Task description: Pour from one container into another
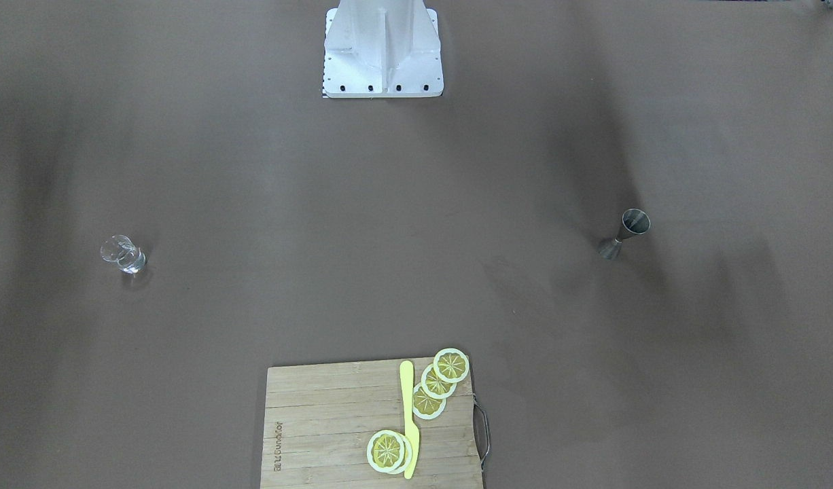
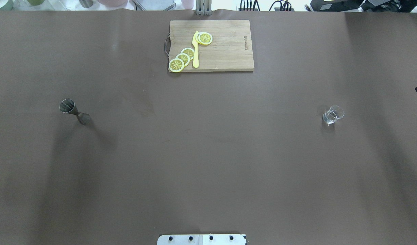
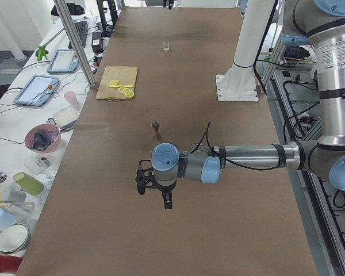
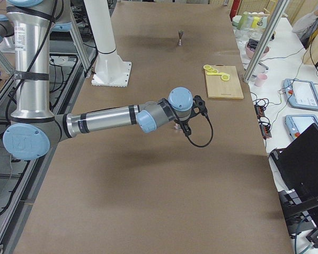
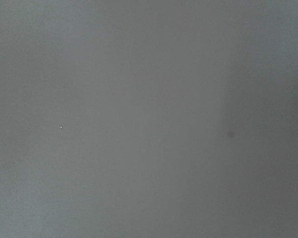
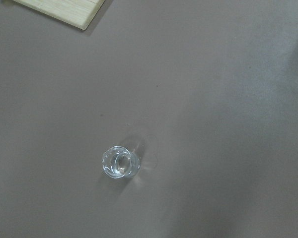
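The small clear glass (image 1: 123, 255) stands upright on the brown table, on the robot's right side (image 2: 332, 114). It also shows from above in the right wrist view (image 6: 120, 162), and small at the far end of the left side view (image 3: 166, 45). The grey steel jigger (image 1: 624, 233) stands upright on the robot's left side (image 2: 74, 111) (image 3: 156, 130) (image 4: 180, 36). My left gripper (image 3: 154, 192) hangs above the table nearer the camera than the jigger. My right gripper (image 4: 193, 117) hangs over the glass's area. Both show only in the side views, and both are open.
A wooden cutting board (image 2: 225, 47) with lemon slices (image 2: 183, 58) and a yellow knife (image 2: 195, 51) lies at the far middle of the table. The white robot pedestal (image 1: 382, 51) stands at the near edge. Bowls, cups and tablets crowd a side bench (image 3: 40, 138).
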